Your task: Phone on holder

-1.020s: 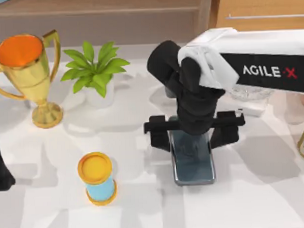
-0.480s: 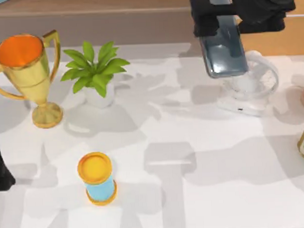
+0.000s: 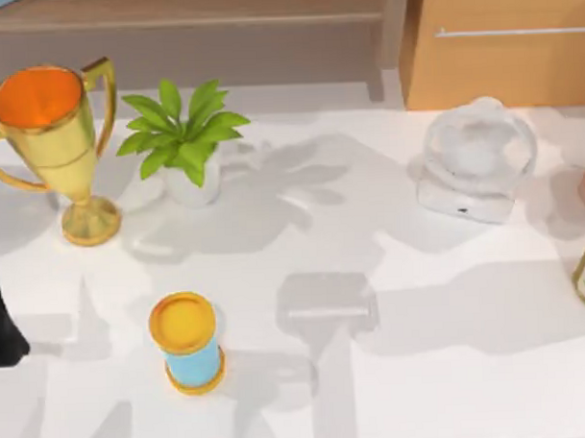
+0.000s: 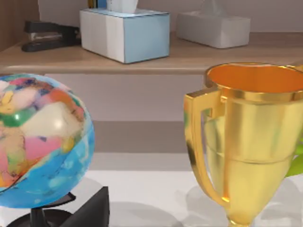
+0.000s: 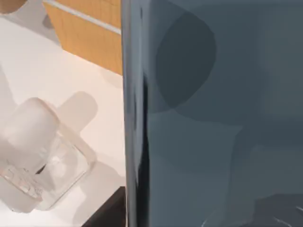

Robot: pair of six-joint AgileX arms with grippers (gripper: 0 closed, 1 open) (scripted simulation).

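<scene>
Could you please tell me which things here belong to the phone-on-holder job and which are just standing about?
Job: phone; clear holder.

Standing about: gold trophy; potted plant; blue-and-yellow cylinder; globe; tissue boxes.

A glossy dark grey surface is seen on the phone (image 5: pixel 213 113). The trophy (image 3: pixel 54 131) looks like polished gold metal, the holder (image 3: pixel 473 160) like clear plastic, the table (image 3: pixel 451 367) matt white.
</scene>
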